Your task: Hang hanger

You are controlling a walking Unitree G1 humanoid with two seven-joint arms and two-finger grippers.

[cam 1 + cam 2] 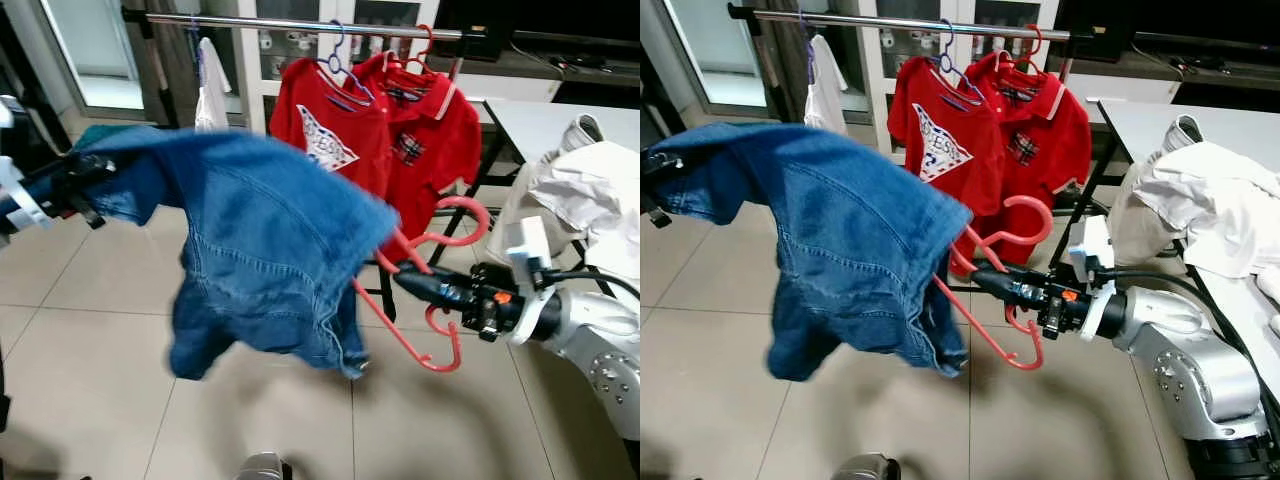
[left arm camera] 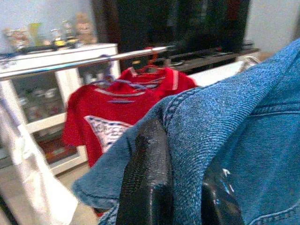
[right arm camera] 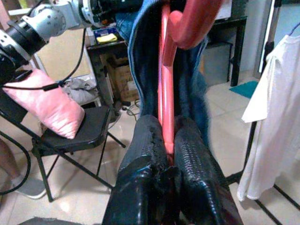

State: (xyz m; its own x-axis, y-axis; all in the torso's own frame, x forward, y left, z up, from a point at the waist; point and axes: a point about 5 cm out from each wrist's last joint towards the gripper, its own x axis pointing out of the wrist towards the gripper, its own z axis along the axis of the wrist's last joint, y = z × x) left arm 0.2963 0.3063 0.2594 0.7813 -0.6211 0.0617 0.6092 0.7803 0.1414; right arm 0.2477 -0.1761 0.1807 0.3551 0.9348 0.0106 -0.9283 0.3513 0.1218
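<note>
Two grippers are engaged: the red plastic hanger (image 1: 1005, 290) is pinched by the right gripper (image 1: 990, 277), the blue denim garment (image 1: 265, 245) by the left gripper (image 2: 180, 187), pending lift to the silver metal rail (image 1: 300, 24).

A: Any writing to read here?
B: Only on the red short-sleeved T-shirt (image 1: 936, 135) hanging from the metal rail: its white triangular chest print (image 1: 930, 133) carries dark lettering that reads "GUESS"

A: And the red polo shirt with the striped collar (image 1: 1045, 130) beside it?
B: A small checked patch (image 1: 1019, 147) on the chest, no letters legible

A: Numbers or signs elsewhere?
B: None that can be read
</note>
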